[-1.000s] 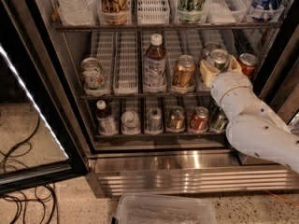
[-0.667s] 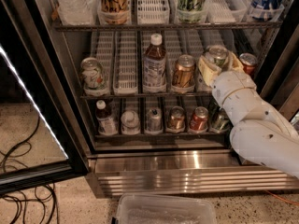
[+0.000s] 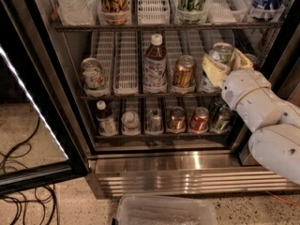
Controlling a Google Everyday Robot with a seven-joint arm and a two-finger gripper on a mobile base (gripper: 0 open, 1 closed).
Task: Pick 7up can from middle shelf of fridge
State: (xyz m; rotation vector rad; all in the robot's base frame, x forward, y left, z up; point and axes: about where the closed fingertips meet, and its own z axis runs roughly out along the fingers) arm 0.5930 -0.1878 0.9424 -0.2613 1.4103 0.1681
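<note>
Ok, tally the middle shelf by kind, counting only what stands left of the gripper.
Cans: 2
Bottles: 1
Total: 3
The gripper is at a further can at the right end of the shelf.

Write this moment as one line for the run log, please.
gripper: at 7up can | place: middle shelf, right side | fridge: door open | lift: under way

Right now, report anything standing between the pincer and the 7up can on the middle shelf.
Nothing visible does. The pincer is right at the 7up can, on the right side of the middle shelf. The gold-orange can stands in the next lane beside it, off the path.
</note>
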